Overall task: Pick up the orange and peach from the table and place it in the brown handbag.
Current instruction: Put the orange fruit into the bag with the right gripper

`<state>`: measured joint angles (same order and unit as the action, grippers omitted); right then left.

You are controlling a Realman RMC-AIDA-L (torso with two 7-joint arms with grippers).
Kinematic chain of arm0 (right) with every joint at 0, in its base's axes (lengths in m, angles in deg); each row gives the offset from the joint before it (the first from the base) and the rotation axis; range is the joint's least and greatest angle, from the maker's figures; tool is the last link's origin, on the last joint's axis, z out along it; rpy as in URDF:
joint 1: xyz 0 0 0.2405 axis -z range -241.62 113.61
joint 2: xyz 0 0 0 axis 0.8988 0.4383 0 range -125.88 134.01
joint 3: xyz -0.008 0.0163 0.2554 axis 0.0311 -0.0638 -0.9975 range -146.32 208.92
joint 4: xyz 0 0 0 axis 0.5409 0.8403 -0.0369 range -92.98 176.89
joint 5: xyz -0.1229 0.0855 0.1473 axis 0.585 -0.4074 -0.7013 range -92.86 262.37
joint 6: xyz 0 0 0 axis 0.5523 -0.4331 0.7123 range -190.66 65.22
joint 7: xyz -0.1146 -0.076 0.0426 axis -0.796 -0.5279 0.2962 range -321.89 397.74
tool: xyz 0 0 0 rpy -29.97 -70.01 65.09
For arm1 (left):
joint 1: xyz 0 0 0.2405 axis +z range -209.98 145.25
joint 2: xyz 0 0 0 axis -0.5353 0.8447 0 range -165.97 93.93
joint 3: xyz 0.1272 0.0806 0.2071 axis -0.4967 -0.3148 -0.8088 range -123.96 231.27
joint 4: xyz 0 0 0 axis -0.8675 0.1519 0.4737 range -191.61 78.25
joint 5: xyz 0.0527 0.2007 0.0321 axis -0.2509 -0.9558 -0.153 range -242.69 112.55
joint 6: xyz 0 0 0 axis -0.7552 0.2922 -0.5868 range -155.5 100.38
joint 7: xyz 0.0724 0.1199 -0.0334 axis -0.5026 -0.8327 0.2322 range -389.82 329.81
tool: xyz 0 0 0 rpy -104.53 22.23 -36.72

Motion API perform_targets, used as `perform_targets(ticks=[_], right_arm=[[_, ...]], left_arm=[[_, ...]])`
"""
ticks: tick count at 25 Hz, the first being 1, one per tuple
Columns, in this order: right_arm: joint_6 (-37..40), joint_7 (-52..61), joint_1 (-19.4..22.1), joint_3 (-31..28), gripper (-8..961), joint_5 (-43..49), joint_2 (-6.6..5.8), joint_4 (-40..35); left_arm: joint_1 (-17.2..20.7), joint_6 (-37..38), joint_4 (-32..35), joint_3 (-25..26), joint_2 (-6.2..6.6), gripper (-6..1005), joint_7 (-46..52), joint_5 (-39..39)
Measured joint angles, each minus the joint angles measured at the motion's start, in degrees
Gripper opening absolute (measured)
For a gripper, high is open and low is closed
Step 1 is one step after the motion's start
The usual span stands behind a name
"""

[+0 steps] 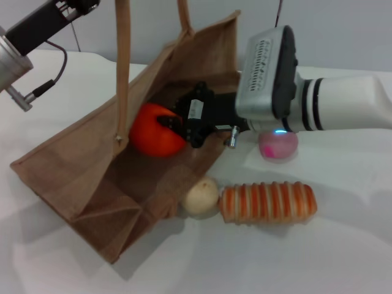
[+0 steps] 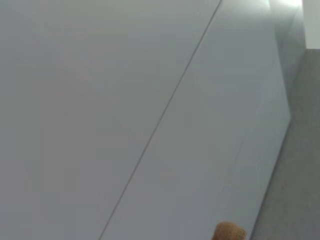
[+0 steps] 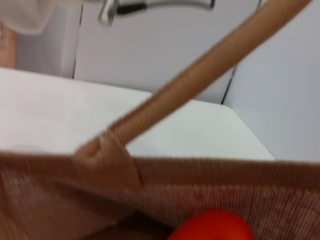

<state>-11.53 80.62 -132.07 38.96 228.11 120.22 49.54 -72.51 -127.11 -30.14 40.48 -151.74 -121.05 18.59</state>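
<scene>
White surface; right gripper fingers clamp the orange inside the brown handbag. Next: let go, grab the peach at 3 o'clock. Left gripper's fingers: can't tell.

Head camera is looking down over the table; right wrist camera is peering closely into the brown handbag, sharing the orange; left wrist camera is facing a wall.

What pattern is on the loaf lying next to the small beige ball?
Orange and cream stripes ring the loaf; the head view shows it best.
</scene>
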Motion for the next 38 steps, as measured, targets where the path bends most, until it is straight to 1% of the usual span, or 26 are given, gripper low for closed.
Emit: perform_targets(ticks=[1,5,8,14,20,22,25,33,36,38], right_arm=[[-1.4,-0.6,-0.2,-0.1,71,0.0,0.03,0.7],[-6.6,-2.5,-0.4,-1.1,104,-0.1,0.12,1.8],[-8.2,-3.6,-0.3,-2.5,129,-0.2,0.2,1.9],[-8.2,-9.6,1.7,-6.8,179,-0.4,0.21,2.4],[-7.3,-11.9,2.8,-7.4,229,-0.4,0.15,3.2],[-5.9,-11.9,3.5,-8.2,246,-0.4,0.0,3.1],[-2.4,-11.9,4.5,-8.8,459,-0.4,-0.21,2.6],[9.7,-11.9,8.2,-9.3,574,-0.5,-0.38,-1.7],[14.4,-11.9,10.0,-11.1,617,-0.5,-0.4,-3.8],[17.5,-11.7,11.3,-12.7,620,-0.6,-0.49,-5.5]], left_arm=[[-0.2,-0.1,0.0,0.0,-0.01,122,0.1,0.0],[-0.7,-0.5,0.0,0.0,-0.22,123,0.3,0.0],[-0.9,-0.8,-0.3,-0.1,-0.33,123,0.3,0.1],[-1.0,-1.3,-2.2,-0.4,-0.32,124,-1.2,1.0],[-0.3,-1.0,-2.8,-0.1,-0.5,125,-2.3,1.3],[0.1,-0.9,-2.9,-0.1,-0.51,125,-2.4,1.3],[0.6,-0.8,-3.0,0.1,-0.48,126,-2.5,1.4],[1.9,-0.7,-3.0,2.2,-0.47,127,-3.3,1.5],[2.6,-0.7,-3.0,3.2,-0.47,127,-3.7,1.5],[3.1,-0.7,-3.2,4.0,-0.47,128,-4.2,1.6]])
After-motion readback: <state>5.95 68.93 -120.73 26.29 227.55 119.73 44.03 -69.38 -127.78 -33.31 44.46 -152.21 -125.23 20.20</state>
